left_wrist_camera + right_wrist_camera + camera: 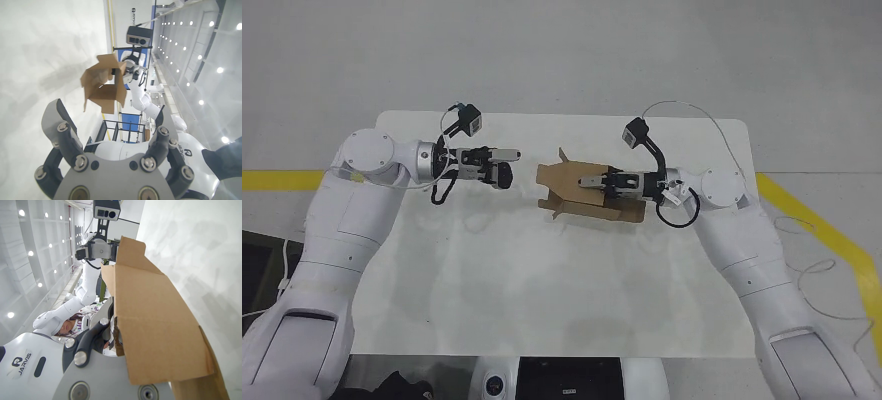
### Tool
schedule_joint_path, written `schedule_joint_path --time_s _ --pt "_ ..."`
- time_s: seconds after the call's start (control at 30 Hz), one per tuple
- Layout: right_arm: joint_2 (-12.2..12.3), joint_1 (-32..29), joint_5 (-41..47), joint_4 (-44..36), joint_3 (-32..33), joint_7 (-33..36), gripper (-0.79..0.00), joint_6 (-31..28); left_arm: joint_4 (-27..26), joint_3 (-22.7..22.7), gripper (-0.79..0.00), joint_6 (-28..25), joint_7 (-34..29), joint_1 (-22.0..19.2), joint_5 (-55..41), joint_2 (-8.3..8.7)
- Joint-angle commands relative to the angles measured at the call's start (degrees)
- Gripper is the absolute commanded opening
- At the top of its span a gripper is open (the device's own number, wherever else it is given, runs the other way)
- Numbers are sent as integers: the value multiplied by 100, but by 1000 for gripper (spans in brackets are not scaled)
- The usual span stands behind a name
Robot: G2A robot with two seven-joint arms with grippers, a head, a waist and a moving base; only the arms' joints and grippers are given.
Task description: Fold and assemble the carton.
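The brown cardboard carton is held up in the air above the table's middle, turned sideways with its flaps splayed. My right gripper is shut on one of its walls; one finger shows outside the carton and the other is hidden behind the cardboard. In the left wrist view the carton's open end faces my left gripper, and a dark fingertip shows inside it. My left gripper stands open a short way left of the carton, touching nothing.
The white table has bare room in front of and around the carton. Its back edge lies just beyond both grippers. Yellow floor tape runs past both sides of the table.
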Motion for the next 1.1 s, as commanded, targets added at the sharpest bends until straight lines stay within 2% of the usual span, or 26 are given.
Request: schedule_joint_path --time_s 0.0,0.43,1.07 --pt "38 -58 30 -88 95 66 -785 17 49 76 0 34 28 -20 156 -6" --pt "147 -186 375 -649 361 199 -785 76 20 551 0 88 339 -139 757 -104" --pt "71 33 887 -679 58 55 -785 -4 26 920 0 154 549 -283 936 -241"
